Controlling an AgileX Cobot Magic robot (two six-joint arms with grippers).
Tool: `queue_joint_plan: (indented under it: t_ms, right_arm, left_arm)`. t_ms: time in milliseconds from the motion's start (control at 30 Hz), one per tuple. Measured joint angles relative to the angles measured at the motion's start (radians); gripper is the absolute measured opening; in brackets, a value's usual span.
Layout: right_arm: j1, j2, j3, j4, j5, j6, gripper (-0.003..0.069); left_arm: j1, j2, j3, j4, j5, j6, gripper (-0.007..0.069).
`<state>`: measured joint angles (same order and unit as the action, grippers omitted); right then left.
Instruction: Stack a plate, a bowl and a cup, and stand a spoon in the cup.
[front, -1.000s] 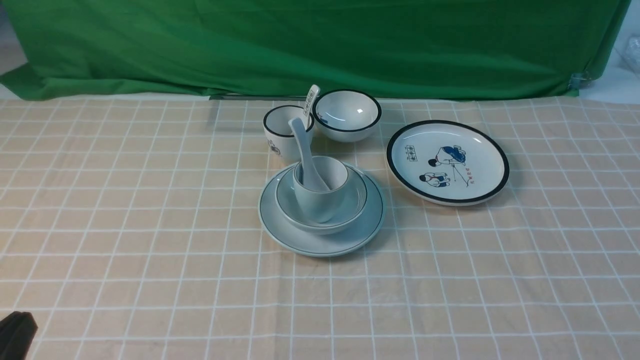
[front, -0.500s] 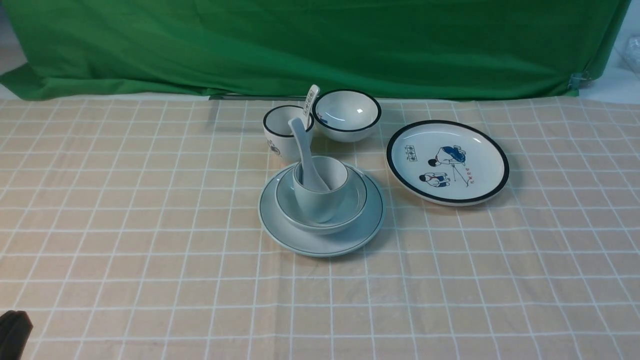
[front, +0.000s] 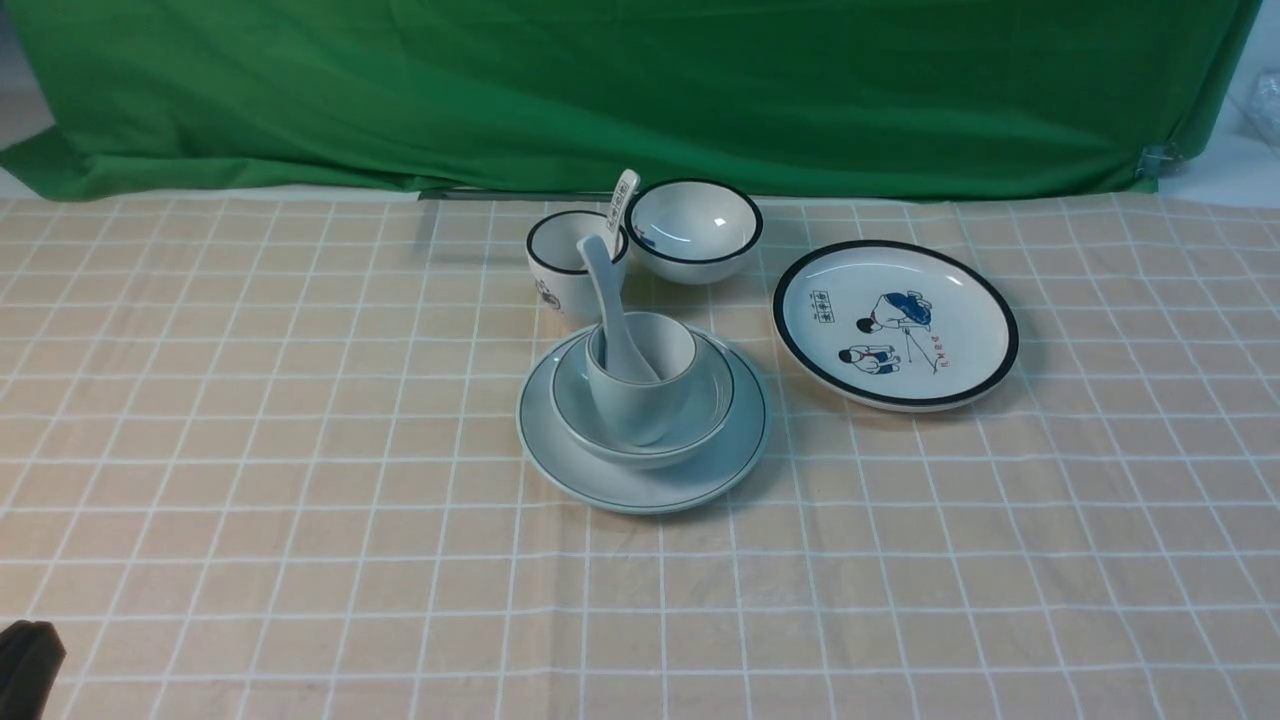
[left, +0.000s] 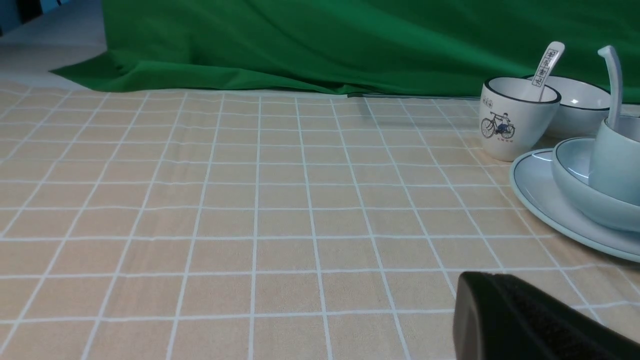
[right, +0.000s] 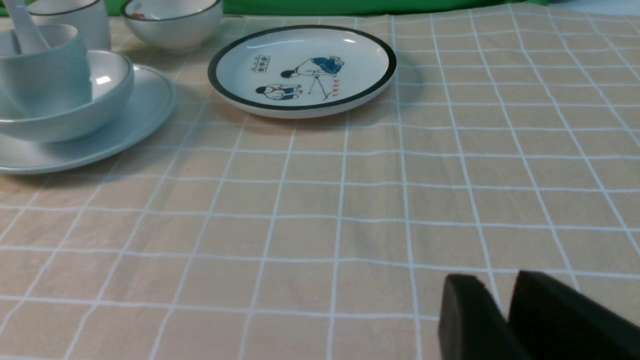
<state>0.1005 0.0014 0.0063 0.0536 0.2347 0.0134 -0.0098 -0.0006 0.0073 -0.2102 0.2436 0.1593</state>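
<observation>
While stacked, plate sits far from left gripper.

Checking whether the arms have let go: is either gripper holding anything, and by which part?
Nothing is held: left gripper and right gripper are both empty.

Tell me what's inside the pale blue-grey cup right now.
The plain spoon stands in the cup, handle leaning out over the rim. Its scoop end and the cup's bottom are hidden by the cup wall.
</observation>
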Motion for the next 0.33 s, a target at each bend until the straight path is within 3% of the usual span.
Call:
queue_joint_plan:
  t_ms: [333]
  right_arm:
    - [0.000, 0.000, 0.000, 0.000, 0.000, 0.000, 0.0200]
  left_arm:
    - [0.000, 0.000, 0.000, 0.000, 0.000, 0.001, 0.0002]
